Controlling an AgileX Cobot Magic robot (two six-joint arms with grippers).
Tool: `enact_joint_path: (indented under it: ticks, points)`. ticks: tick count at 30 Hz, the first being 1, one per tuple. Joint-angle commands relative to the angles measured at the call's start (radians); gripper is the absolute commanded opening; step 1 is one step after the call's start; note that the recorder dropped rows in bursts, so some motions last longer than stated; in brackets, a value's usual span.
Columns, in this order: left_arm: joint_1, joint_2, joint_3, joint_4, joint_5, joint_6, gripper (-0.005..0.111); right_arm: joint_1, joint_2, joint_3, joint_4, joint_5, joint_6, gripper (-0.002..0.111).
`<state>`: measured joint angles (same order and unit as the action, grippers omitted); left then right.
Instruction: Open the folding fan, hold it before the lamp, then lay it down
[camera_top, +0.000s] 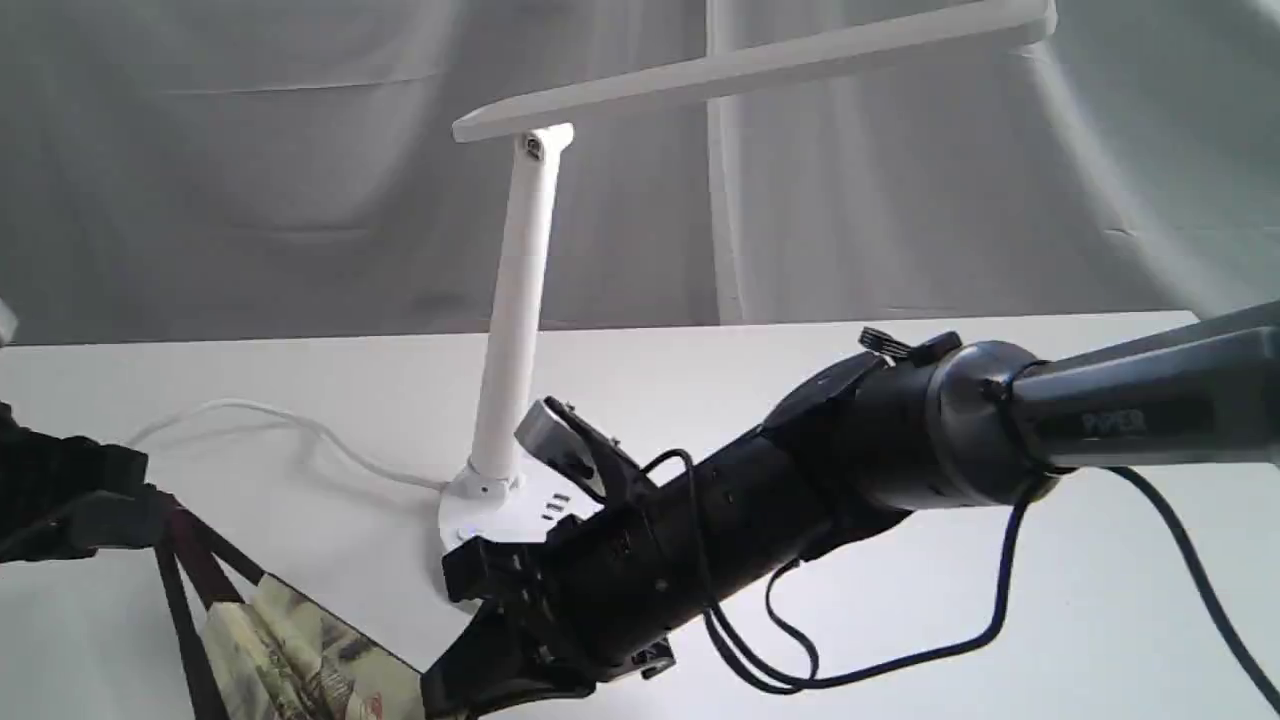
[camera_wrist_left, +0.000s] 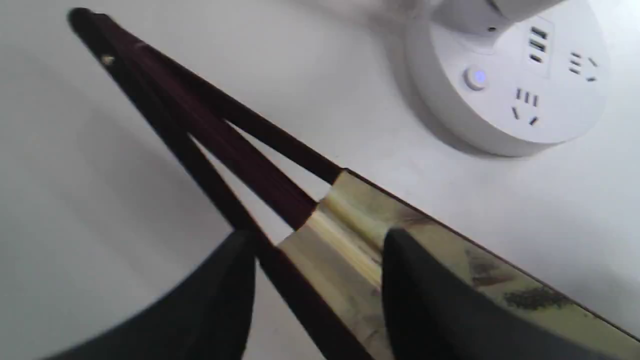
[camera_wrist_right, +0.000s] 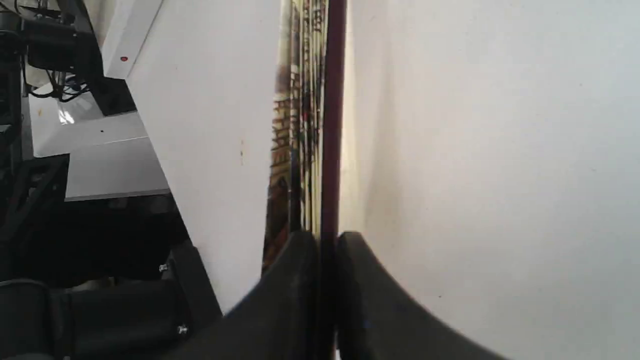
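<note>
The folding fan (camera_wrist_left: 350, 235) lies partly spread, its maroon ribs meeting at a pivot and its cream painted leaf (camera_top: 300, 650) low at the front left. My left gripper (camera_wrist_left: 320, 235) is part shut, jaws astride one outer rib and the first pleats; at the left edge of the exterior view it (camera_top: 110, 500) is mostly cut off. My right gripper (camera_wrist_right: 327, 237) is shut on the fan's other maroon outer rib (camera_wrist_right: 334, 125), and it (camera_top: 470, 690) reaches across low in front of the lamp. The white lamp (camera_top: 515, 300) stands upright behind the fan, base (camera_wrist_left: 505, 85) close by.
The lamp's long bar head (camera_top: 750, 70) hangs over the table's middle. Its white cord (camera_top: 290, 430) trails left across the white table (camera_top: 1000, 620). My right arm (camera_top: 900, 440) and its black cable (camera_top: 900, 660) cross in front of the base. The table edge (camera_wrist_right: 150, 150) runs beside the fan.
</note>
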<state>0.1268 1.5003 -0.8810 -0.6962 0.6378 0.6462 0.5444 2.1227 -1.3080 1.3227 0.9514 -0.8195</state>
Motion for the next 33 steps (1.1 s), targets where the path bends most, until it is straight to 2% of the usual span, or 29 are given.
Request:
enact_joint_path:
  ticks: [1, 5, 9, 13, 16, 18, 21, 26, 28, 30, 33]
  points:
    - [0.004, -0.073, 0.016, 0.112, -0.019, -0.129, 0.041, -0.008, -0.015, 0.003, 0.034, 0.023, -0.014, 0.0]
    - [0.001, -0.185, 0.078, 0.109, -0.109, -0.123, 0.041, -0.015, -0.015, 0.003, 0.078, 0.032, -0.018, 0.0]
    - [0.001, -0.319, 0.185, 0.104, -0.325, -0.121, 0.041, -0.021, -0.015, 0.003, 0.078, 0.046, -0.018, 0.0]
    - [0.001, -0.418, 0.278, 0.108, -0.457, -0.067, 0.041, -0.023, -0.015, 0.003, 0.08, 0.048, -0.023, 0.0]
    - [0.001, -0.445, 0.323, 0.108, -0.445, 0.025, 0.041, -0.023, -0.015, 0.003, 0.083, 0.048, -0.044, 0.0]
    - [0.001, -0.454, 0.344, 0.099, -0.412, 0.02, 0.04, -0.023, -0.015, 0.003, 0.083, 0.048, -0.051, 0.0]
    - [0.001, -0.454, 0.381, 0.051, -0.479, -0.017, 0.028, -0.023, -0.015, 0.003, 0.1, 0.048, -0.069, 0.0]
    - [0.001, -0.454, 0.496, -0.026, -0.803, -0.021, 0.012, -0.023, -0.015, 0.003, 0.129, 0.048, -0.071, 0.0]
    - [0.001, -0.454, 0.533, -0.02, -0.913, -0.116, 0.009, -0.023, -0.015, 0.003, 0.132, 0.046, -0.078, 0.0]
    - [-0.009, -0.454, 0.559, 0.092, -0.998, -0.227, 0.009, -0.025, -0.015, 0.003, 0.136, 0.044, -0.078, 0.0]
    - [-0.032, -0.454, 0.589, 0.457, -1.117, -0.465, 0.008, -0.024, -0.015, 0.003, 0.157, 0.044, -0.09, 0.0]
